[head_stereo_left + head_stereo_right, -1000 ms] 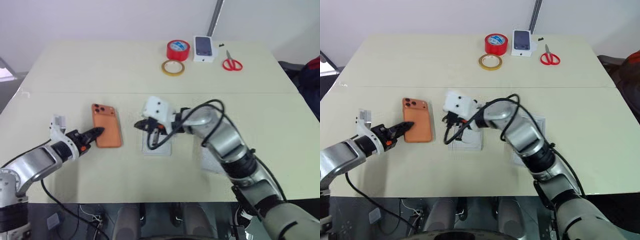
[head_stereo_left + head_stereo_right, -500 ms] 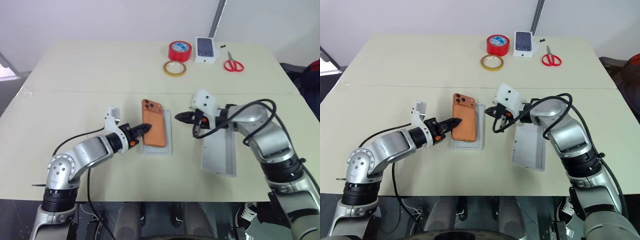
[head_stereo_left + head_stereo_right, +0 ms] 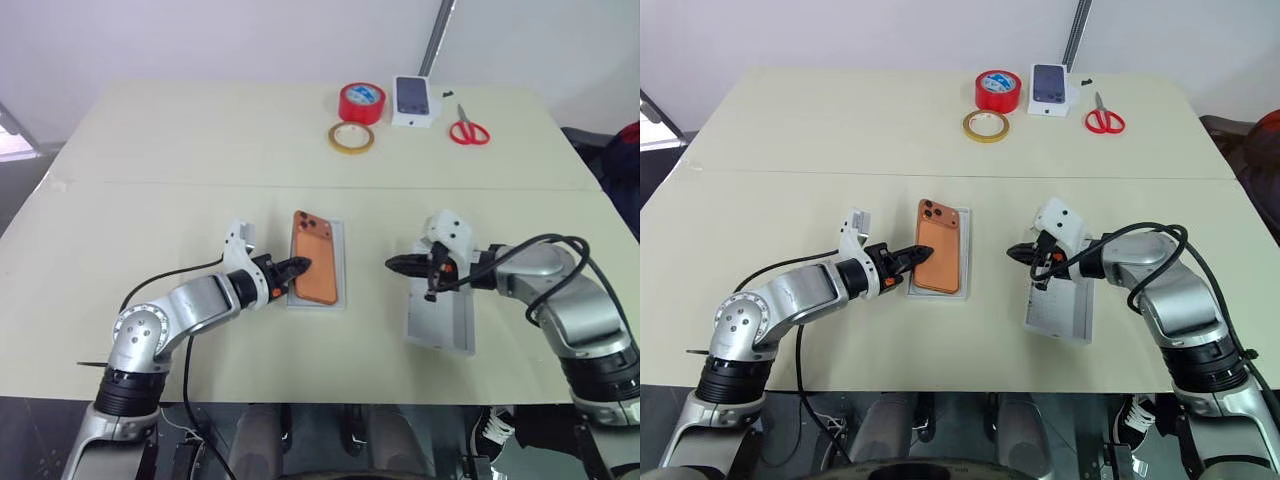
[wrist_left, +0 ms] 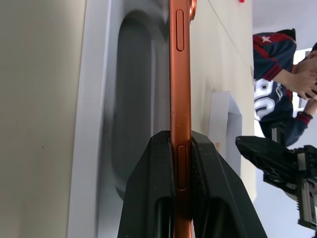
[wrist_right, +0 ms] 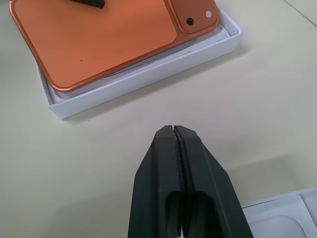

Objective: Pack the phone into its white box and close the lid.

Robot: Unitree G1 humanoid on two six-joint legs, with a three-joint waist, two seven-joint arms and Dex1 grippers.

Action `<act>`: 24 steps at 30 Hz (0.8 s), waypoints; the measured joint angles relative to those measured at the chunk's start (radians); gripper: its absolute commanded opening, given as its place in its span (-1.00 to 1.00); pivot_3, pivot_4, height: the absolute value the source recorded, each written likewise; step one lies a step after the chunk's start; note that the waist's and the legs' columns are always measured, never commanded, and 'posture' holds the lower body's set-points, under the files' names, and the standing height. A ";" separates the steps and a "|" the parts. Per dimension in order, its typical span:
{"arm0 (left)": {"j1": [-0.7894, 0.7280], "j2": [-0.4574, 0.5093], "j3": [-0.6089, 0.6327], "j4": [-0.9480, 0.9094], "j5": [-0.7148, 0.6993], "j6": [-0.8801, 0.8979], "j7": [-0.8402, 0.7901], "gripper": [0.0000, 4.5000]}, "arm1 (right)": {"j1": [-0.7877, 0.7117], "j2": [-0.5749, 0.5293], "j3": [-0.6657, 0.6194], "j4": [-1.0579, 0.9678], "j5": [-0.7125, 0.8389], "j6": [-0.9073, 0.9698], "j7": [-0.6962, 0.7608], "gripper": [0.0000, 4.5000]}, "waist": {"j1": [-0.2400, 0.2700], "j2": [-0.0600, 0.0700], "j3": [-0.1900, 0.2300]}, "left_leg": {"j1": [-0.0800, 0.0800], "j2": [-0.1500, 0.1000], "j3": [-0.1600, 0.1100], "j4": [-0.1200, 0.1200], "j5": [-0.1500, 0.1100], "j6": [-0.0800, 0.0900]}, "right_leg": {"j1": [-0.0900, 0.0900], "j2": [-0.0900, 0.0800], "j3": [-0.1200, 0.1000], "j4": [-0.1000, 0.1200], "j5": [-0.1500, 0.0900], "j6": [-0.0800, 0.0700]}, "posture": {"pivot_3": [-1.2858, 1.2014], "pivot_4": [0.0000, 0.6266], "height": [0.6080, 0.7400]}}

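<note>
1. The phone (image 3: 942, 245) is held by its near left edge between the two black fingers of the left pincer (image 3: 922, 254); it lies camera-side up over the white box (image 3: 962, 261), its left edge within the box's left rim, and it is not seated flat inside.
2. The right pincer (image 3: 1017, 252) is seen with its fingers pressed together and nothing between them; it hovers just right of the white box, its tip pointing left toward the phone.
3. The lid (image 3: 1061, 312) lies open side up on the desk (image 3: 790, 140), right of the box, beneath the right pincer's arm.
4. At the far edge of the pale desk, a red tape roll (image 3: 997, 90), a yellowish tape ring (image 3: 985, 126), a small white box with a phone picture (image 3: 1047, 83) and red scissors (image 3: 1103, 117) are set in a row.
5. In the left wrist view, a person in a dark and red top (image 4: 277, 74) is seen beyond the desk.
</note>
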 measured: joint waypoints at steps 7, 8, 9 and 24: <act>-0.020 -0.010 -0.009 0.026 0.027 0.023 -0.027 -1.00 | 0.000 -0.001 0.000 0.000 0.011 -0.004 -0.006 -1.00 | 0.001 0.000 0.000 | 0.000 0.000 0.000 0.000 0.000 0.000 | 0.001 0.000 0.000 0.000 0.000 0.000 | 0.03 -0.52 1.00; -0.024 -0.011 -0.011 0.029 0.029 0.025 -0.027 -1.00 | 0.000 -0.001 0.000 0.001 0.013 -0.004 -0.006 -1.00 | 0.001 0.000 0.000 | 0.000 0.000 0.000 0.000 0.000 0.000 | 0.001 0.000 0.000 0.000 0.000 0.000 | 0.03 -0.52 1.00; -0.028 -0.012 -0.014 0.030 0.032 0.028 -0.028 -1.00 | 0.000 -0.001 0.000 0.001 0.017 -0.004 -0.006 -1.00 | 0.001 0.000 0.000 | 0.000 0.000 0.000 0.000 0.000 0.000 | 0.001 0.000 0.000 0.000 0.000 0.000 | 0.03 -0.52 1.00; -0.045 -0.022 -0.024 0.034 0.057 0.067 -0.093 0.99 | -0.001 -0.004 0.000 0.000 0.035 -0.004 -0.014 -1.00 | 0.000 0.000 0.000 | 0.011 0.000 0.000 -0.001 -0.001 0.001 | 0.009 -0.001 0.000 0.000 -0.001 0.001 | 0.03 -0.52 1.00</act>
